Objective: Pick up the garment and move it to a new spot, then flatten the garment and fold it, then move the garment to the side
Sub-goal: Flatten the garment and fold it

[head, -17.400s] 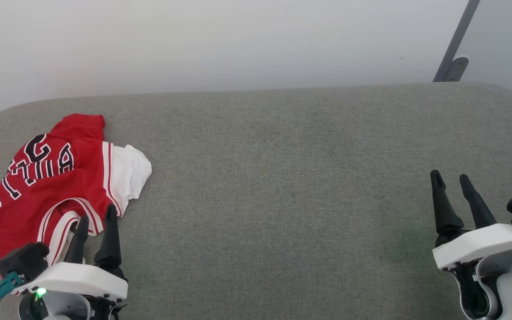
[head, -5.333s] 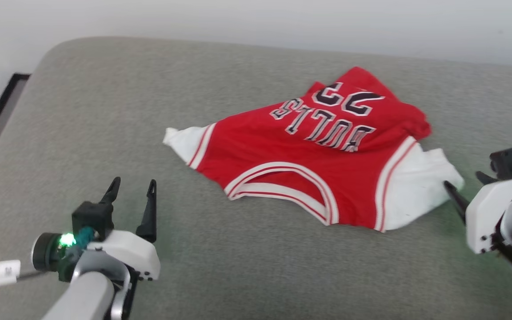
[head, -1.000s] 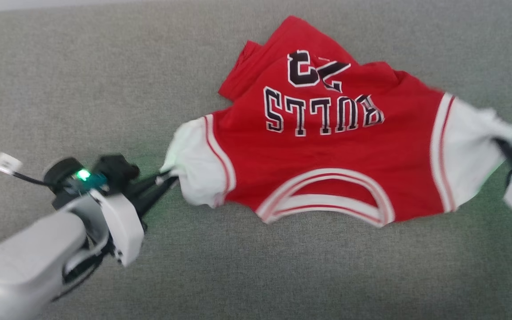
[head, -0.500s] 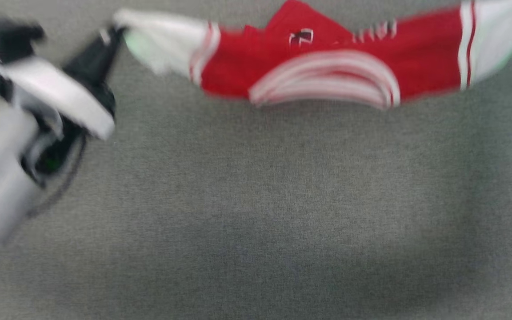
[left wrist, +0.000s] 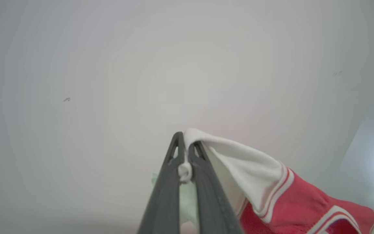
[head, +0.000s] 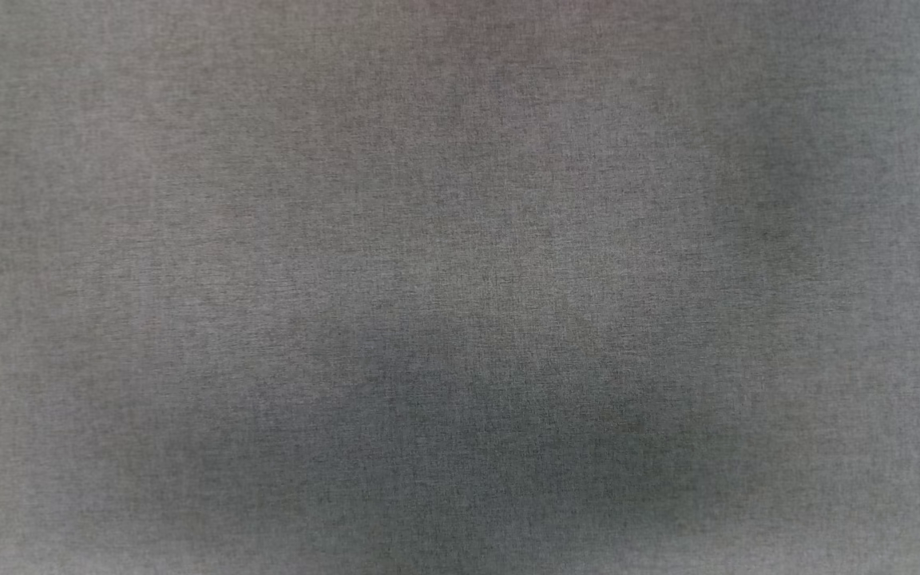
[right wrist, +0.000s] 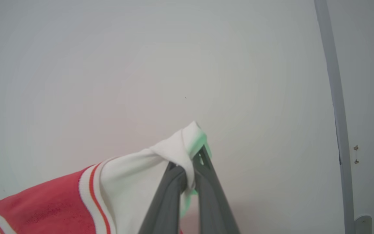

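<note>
Left gripper [left wrist: 186, 144]: long dark fingers pinched narrow on white sleeve tip of small red jersey shirt with white short sleeves and striped trim [left wrist: 304, 208]; shirt hangs right of jaws, pale wall [left wrist: 109, 65] beyond

Right gripper [right wrist: 188, 162]: jaws clamped on other white sleeve; red body extends left of jaws

Head view: blurred grey woven fabric surface [head: 460, 287]

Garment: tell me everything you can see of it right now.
The garment is a soft red shirt with white short sleeves and striped trim. It is held up before a pale wall by its sleeve tips: the left gripper is shut on one, the right gripper on the other. The cloth slopes down from each grip.
</note>
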Robot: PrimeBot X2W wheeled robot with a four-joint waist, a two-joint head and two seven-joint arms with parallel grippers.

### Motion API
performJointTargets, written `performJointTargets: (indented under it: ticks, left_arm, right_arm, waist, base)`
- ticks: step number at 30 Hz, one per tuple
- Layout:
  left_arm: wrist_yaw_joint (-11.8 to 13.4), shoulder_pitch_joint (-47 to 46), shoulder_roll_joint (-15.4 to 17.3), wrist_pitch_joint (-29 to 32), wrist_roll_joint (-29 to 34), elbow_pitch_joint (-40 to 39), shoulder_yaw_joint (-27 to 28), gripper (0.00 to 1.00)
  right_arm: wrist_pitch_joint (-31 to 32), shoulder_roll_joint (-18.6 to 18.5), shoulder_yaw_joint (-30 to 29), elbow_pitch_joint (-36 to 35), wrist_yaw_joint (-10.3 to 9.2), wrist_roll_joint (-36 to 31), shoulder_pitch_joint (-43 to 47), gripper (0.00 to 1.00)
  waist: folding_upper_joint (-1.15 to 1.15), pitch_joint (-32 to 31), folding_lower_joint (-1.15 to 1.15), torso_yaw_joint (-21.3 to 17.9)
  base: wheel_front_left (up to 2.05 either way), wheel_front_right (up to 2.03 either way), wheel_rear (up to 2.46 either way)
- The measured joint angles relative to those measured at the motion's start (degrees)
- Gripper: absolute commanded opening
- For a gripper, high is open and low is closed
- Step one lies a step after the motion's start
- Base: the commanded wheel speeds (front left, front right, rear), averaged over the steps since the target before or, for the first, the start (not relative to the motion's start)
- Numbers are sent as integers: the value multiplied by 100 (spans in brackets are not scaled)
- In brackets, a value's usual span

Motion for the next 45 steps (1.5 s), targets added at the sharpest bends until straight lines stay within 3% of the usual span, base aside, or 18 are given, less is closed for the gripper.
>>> performJointTargets:
  ticks: [5,11,18,25,32,36,45]
  left_arm:
    - [0,232,-108,176,-212,-387,-85,0]
    - [0,1622,233,442,-610,-1240,-651,0]
    - [0,3673,924,442,-797,-2382,-1412,0]
    - [0,5137,1573,183,-994,-3295,-1804,0]
    - [0,6112,2127,58,-1040,-4177,-1991,0]
    - [0,6602,2328,24,-1032,-4485,-2054,0]
    - [0,7503,2402,7,-809,-4686,-1829,0]
  right_arm:
    - [-288,-74,247,616,0,-3,-93,0]
    - [-156,-445,743,616,0,563,1101,0]
    - [691,-1020,1121,-370,0,1260,3452,0]
    - [1492,-1332,797,-1795,0,1441,5448,0]
    - [2574,-1284,213,-3294,0,1321,7247,0]
    - [3123,-1046,-36,-4043,1,1325,8129,0]
    - [3653,-494,-614,-5128,1,1350,9209,0]
  waist:
    - [0,-123,0,44]
    - [0,-352,0,170]
    - [0,-771,0,280]
    - [0,-1218,0,356]
    - [0,-1543,0,532]
    - [0,-1652,0,634]
    - [0,-1714,0,751]
  base:
    - [0,0,0]
    - [0,0,0]
    - [0,0,0]
    - [0,0,0]
    - [0,0,0]
    - [0,0,0]
    - [0,0,0]
